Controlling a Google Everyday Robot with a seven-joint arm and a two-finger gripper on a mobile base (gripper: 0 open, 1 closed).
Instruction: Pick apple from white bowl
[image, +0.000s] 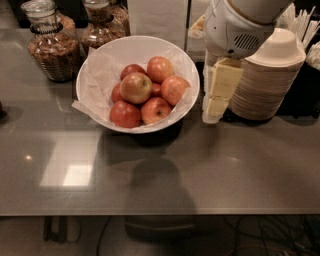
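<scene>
On a glossy grey tabletop (225, 165), a wide white bowl (145, 45) lined with crinkled white paper (92, 95) holds a heap of apples. The pale yellow-gold apple (135, 87) with an orange-red blush sits on top of the pile, left of centre, resting against the darker red apples (156, 110) packed around and beneath it. Just right of the bowl, the robot's cream-coloured end effector (214, 112) hangs downward from a white arm housing (235, 30), its tip low beside the bowl's right rim and clear of the fruit; whether it is apart or together cannot be told from this angle. Behind it stands a tall stack of beige disposable bowls (267, 75). Two glass jars (50, 42) with brown contents stand at the back left, behind the bowl.
</scene>
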